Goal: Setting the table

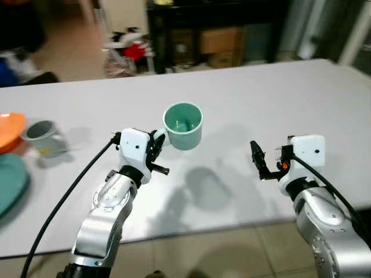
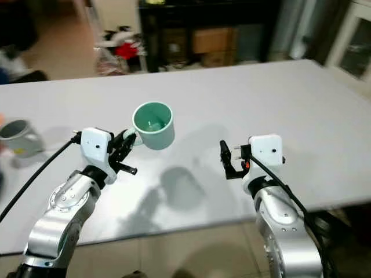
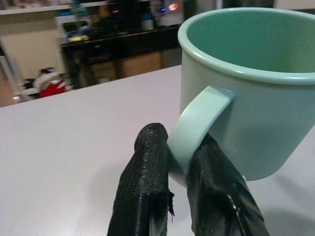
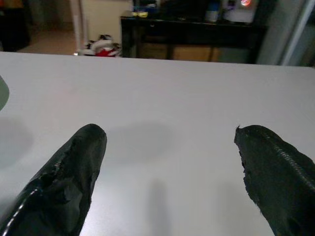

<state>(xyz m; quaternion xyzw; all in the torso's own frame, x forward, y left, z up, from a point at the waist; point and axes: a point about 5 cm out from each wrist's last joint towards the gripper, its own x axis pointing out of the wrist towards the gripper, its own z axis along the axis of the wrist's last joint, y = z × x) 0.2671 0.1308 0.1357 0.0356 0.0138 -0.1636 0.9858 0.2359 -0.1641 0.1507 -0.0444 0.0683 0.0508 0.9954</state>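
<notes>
While the left claw pinches the handle of the light, rigid, likely slippery cup above the tabletop, the right claw beside the cup gapes empty.

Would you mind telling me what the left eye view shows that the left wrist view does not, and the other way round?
Left eye view alone: the mint green mug hangs above the white table with its shadow below it, a grey mug, an orange plate and a teal plate lie at the robot's left, and the right gripper hovers open. Left wrist view alone: the two black fingers pinch the mug's handle, one on each side. Both share the mug, the left gripper holding it, the table and the dark shelving beyond.
</notes>
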